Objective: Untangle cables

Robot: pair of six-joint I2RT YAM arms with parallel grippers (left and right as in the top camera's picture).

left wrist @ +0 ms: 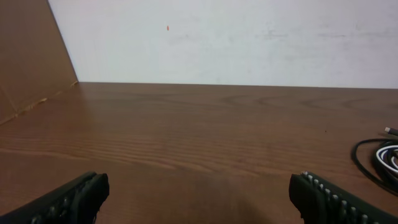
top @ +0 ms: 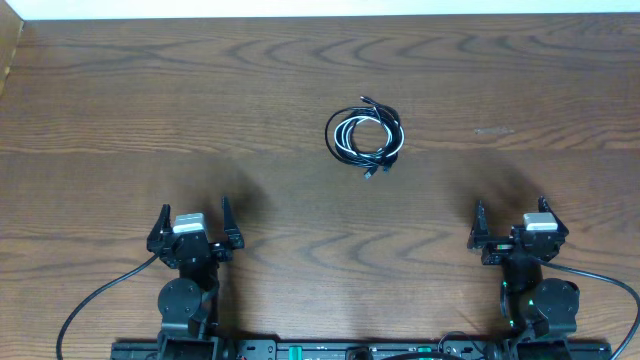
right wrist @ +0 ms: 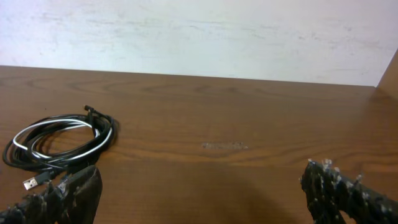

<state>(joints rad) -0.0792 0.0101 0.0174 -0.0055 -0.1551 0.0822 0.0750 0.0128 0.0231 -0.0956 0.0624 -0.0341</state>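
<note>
The thin, mostly black cables (top: 365, 135), with 1 white-grey strand among them, lie wound together in a small, roughly round coil on the brown wood-grain counter (top: 120, 100), slightly right of centre in the upper half of the overhead frame. Being round, the coil has no real long axis; 1 small plug end pokes out at its top edge and another at its bottom edge.

The black 2-finger left hand (top: 194, 215) sits at lower left and the matching right hand (top: 510, 212) at lower right, both with fingers spread wide apart and holding nothing, both well apart from the coil. The coil lies ahead of and between them. It looks somewhat nearer the right hand: the right wrist view shows almost the whole coil (right wrist: 59, 143) at its left, while the left wrist view catches only a sliver (left wrist: 379, 158) at its right edge
</note>
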